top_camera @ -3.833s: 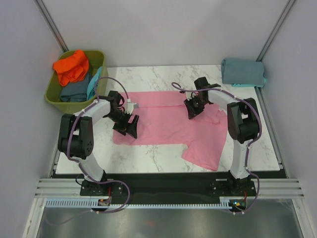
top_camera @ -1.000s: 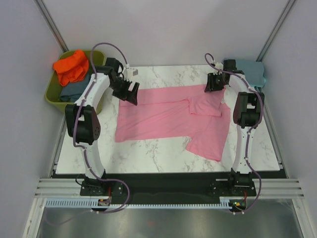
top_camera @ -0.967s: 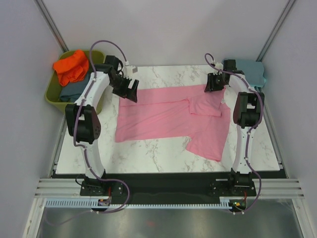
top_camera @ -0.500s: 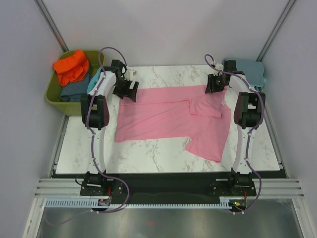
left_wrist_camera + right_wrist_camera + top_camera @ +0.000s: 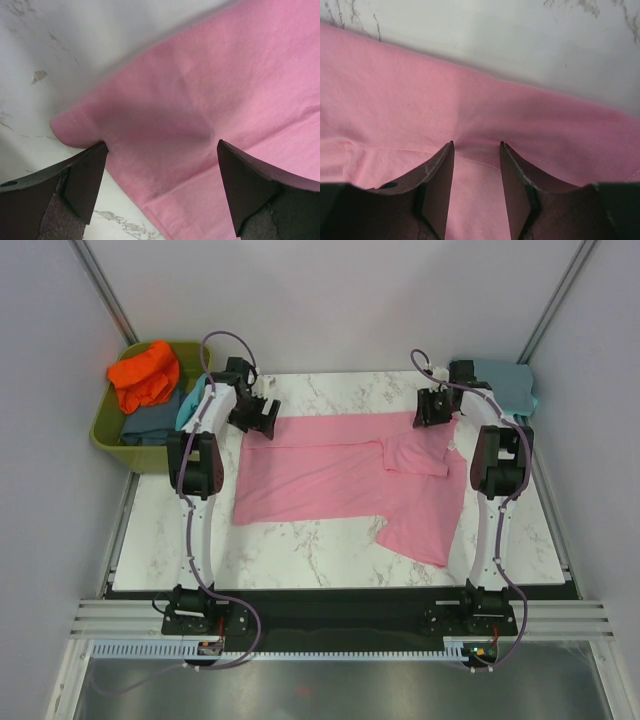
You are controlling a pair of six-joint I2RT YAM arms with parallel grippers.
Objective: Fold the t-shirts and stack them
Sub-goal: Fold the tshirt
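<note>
The pink t-shirt (image 5: 330,470) lies spread flat on the marble table, one sleeve folded in and the other hanging toward the near right. My left gripper (image 5: 262,418) is at its far left corner, jaws wide open over the hem corner (image 5: 80,125), holding nothing (image 5: 160,146). My right gripper (image 5: 432,408) is at the far right edge, jaws partly apart and pressed down on the pink cloth (image 5: 470,90), with a gap between the fingertips (image 5: 476,144). A folded grey-blue t-shirt (image 5: 492,383) lies at the back right. An orange t-shirt (image 5: 145,375) and a slate-blue one (image 5: 150,425) are in the tub.
The olive-green tub (image 5: 125,453) stands off the table's far left corner, close to my left arm. The folded grey-blue shirt lies just behind my right gripper. Bare marble (image 5: 300,550) shows along the near side. Grey walls close in on both sides.
Since 3.8 s ago both grippers have moved to the far edge and the pink shirt lies a little farther back. In the last second the left arm has drawn in; the right has moved slightly.
</note>
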